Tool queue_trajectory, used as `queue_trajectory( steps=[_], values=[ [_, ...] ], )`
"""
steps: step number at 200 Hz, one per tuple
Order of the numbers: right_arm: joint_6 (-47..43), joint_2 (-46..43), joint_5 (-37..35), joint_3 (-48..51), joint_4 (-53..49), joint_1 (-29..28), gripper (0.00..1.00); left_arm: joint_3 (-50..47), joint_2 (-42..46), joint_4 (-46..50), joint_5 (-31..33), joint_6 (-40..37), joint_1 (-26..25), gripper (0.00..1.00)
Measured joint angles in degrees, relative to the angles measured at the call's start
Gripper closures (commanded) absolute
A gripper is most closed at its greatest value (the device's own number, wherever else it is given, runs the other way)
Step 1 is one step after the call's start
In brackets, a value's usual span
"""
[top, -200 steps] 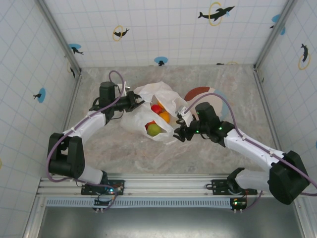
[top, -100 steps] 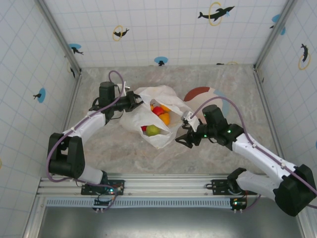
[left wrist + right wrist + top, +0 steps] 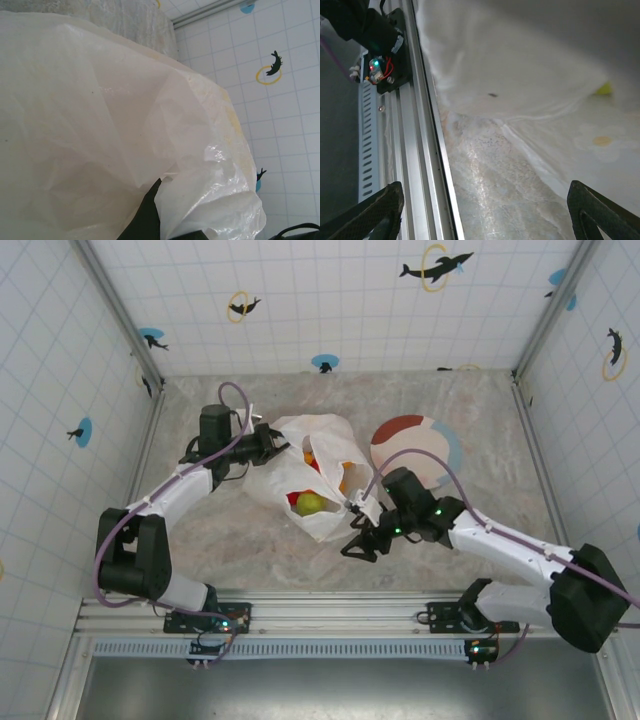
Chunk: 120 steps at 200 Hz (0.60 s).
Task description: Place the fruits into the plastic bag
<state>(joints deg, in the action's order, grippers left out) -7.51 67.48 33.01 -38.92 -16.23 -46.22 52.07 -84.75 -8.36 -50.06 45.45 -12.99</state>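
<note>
**Toy fruits sit in bag as one gripper clamps its rim, the other gapes**

A marbled table [image 3: 230, 540], walled by tiles printed with dolphins, carries a crumpled white bag [image 3: 335, 440] lying just toward 11 o'clock from the table's middle, as seen from the overhead camera. The left arm [image 3: 170, 495] reaches in from 7 o'clock, the right arm [image 3: 500, 540] from 4 o'clock. A round plate [image 3: 415, 440] in red, pink and blue lies flat at the bag's 3 o'clock, just clear of the film.

The left gripper [image 3: 270, 444] meets the bag's rim at its 9 o'clock side, jaws closed tight on the plastic; from its wrist camera the pale film [image 3: 100, 125] billows over a dark finger [image 3: 147, 215].

The right gripper [image 3: 356, 542] hangs at the bag's 5 o'clock corner, just beside it. Its wrist camera shows the fingers [image 3: 370, 212] spread wide with nothing between them, above bare table beside the metal rail [image 3: 420, 125].

Fruits [image 3: 311, 503] show inside the bag: a yellow-green piece, a red one [image 3: 294, 499] touching it at 9 o'clock, and an orange one [image 3: 344, 481] at 2 o'clock, dimmed by film.
</note>
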Motion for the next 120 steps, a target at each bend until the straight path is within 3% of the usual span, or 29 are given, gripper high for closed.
queue_trajectory(
  steps=[67, 120],
  values=[
    [-0.3, -8.5, -4.2, -0.9, -4.4, 0.2, 0.16, 0.0, 0.0, 0.2, 0.0, 0.0, 0.1, 1.0],
    [-3.9, -10.3, -10.7, -9.9, -12.6, 1.3, 0.19, 0.0, 0.0, 0.2, 0.2, 0.0, 0.3, 1.0]
  ],
)
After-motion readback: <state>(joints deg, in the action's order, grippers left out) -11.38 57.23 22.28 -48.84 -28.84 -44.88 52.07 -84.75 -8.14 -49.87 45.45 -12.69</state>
